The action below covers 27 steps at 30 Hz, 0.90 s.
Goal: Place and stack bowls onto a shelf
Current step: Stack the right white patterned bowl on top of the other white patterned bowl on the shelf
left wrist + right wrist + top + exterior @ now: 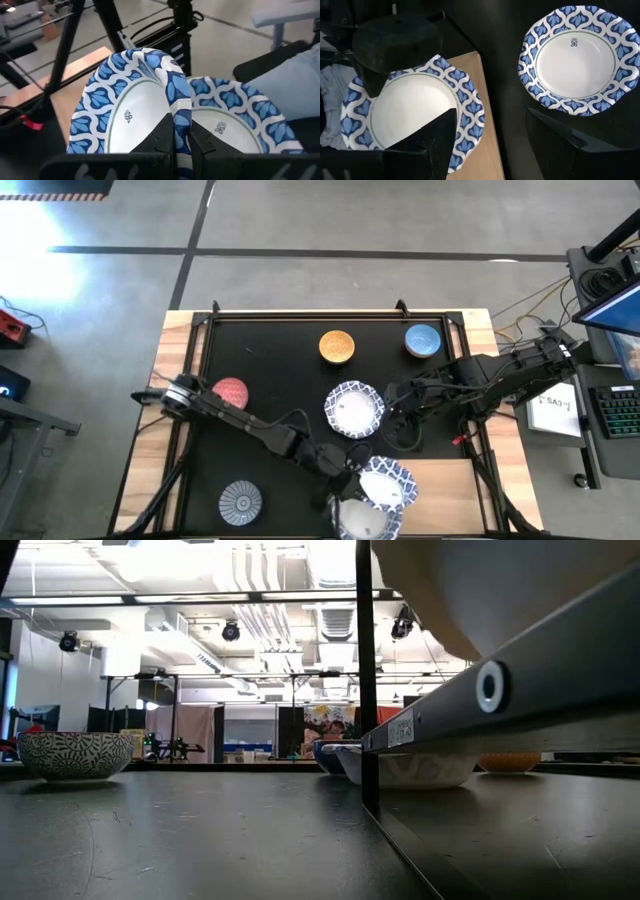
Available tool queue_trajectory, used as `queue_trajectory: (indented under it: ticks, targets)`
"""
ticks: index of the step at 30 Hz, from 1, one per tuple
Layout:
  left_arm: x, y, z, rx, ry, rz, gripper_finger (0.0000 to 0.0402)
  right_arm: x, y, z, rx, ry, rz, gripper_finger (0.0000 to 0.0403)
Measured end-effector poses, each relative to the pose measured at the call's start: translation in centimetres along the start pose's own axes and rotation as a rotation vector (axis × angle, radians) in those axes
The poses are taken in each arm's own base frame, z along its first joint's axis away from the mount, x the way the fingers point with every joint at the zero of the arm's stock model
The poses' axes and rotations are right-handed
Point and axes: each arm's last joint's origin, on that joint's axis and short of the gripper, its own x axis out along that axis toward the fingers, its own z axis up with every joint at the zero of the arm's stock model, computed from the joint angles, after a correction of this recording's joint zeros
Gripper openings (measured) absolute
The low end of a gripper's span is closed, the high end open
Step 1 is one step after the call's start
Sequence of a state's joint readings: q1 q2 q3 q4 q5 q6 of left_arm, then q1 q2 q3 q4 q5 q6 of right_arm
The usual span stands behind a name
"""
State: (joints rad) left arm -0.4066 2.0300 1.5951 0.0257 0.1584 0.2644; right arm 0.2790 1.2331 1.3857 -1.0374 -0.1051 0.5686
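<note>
Stacking the large bowls is the step you are in: your left tool (182, 142) is pinched tight on the rim of one blue-patterned bowl (132, 107), holding it over the shelf (440, 480) at the near edge of the worktop, right beside a second patterned bowl (235, 122) that seems to rest there already. Your right tool (492, 145) hangs with its fingers wide and nothing in them, between that pair and a third patterned bowl (354, 409) sitting on the black mat (280, 380). Next, you will need to centre the held bowl over its neighbour, lower it level, then release. The orange (337, 347), blue (423, 340), pink (230, 393) and grey bowls (241, 502) wait on the mat.
</note>
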Motion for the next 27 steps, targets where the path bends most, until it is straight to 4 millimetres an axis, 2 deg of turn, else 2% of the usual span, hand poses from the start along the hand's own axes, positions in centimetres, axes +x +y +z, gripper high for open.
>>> queue_trajectory:
  ticks: [16,27]
  targets:
    - [-0.6,-1.4,2.1,0.086,0.008,0.061,0.0000,0.0,0.0,0.0,0.000,-0.003,0.001,0.0221]
    - [-0.5,-2.3,2.0,0.159,0.054,0.036,0.0000,0.0,0.0,0.0,0.000,-0.003,0.002,0.0221]
